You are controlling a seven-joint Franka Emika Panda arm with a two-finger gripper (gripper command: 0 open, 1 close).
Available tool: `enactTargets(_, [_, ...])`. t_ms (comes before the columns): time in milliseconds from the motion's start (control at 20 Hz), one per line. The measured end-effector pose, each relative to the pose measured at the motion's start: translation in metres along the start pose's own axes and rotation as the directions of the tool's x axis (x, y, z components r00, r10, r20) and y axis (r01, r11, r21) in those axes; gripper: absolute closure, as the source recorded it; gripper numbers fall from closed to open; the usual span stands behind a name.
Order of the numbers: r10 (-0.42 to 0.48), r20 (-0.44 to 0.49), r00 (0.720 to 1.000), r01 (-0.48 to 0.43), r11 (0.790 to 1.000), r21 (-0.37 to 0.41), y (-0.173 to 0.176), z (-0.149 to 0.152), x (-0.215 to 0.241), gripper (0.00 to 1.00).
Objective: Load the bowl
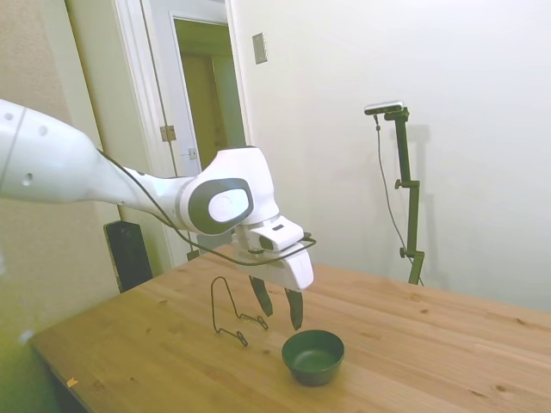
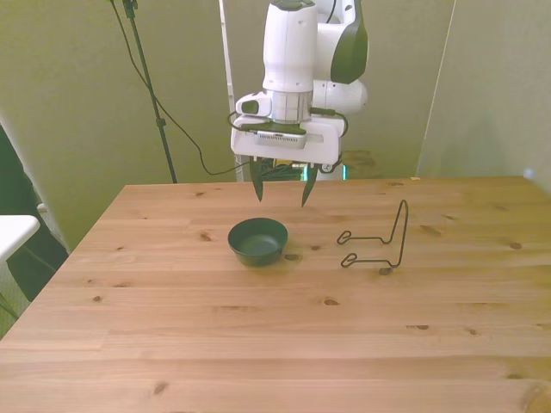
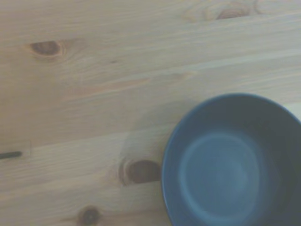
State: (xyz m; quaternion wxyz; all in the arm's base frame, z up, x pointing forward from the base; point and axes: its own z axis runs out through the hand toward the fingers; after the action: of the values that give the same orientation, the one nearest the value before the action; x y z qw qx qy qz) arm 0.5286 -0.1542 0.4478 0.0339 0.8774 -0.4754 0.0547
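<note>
Gripper [image 2: 281,191] is held above the table [image 2: 258,344] with fingers spread apart, nothing gripped. The bowl [image 2: 257,240] is seen upright just below the fingertips, offset slightly toward the camera in the front view; wire stand [image 2: 379,241] is set well apart, on the front view's right. A short descent over the rim is judged to be needed next

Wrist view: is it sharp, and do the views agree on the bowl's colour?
Wrist view: soft, slightly blurred, the bowl reading bluish and cut off by the frame edge. Side view: bowl dark green, sharper. Front view: yellow-green cast, open claw crisp.
</note>
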Motion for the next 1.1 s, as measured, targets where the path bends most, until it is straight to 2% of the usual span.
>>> enactTargets(250, [-0.029,-0.008,1.0,0.029,0.997,-0.068,-0.005,0.015,0.018,0.0])
enactTargets(450, [-0.046,0.0,0.999,0.045,0.996,-0.079,-0.006,0.022,0.019,0.0])
enactTargets(700, [-0.084,0.003,0.996,0.084,0.993,-0.079,-0.027,0.047,0.008,0.0])
enactTargets(1100, [-0.078,0.005,0.997,0.078,0.994,-0.082,-0.036,0.052,0.0,0.0])
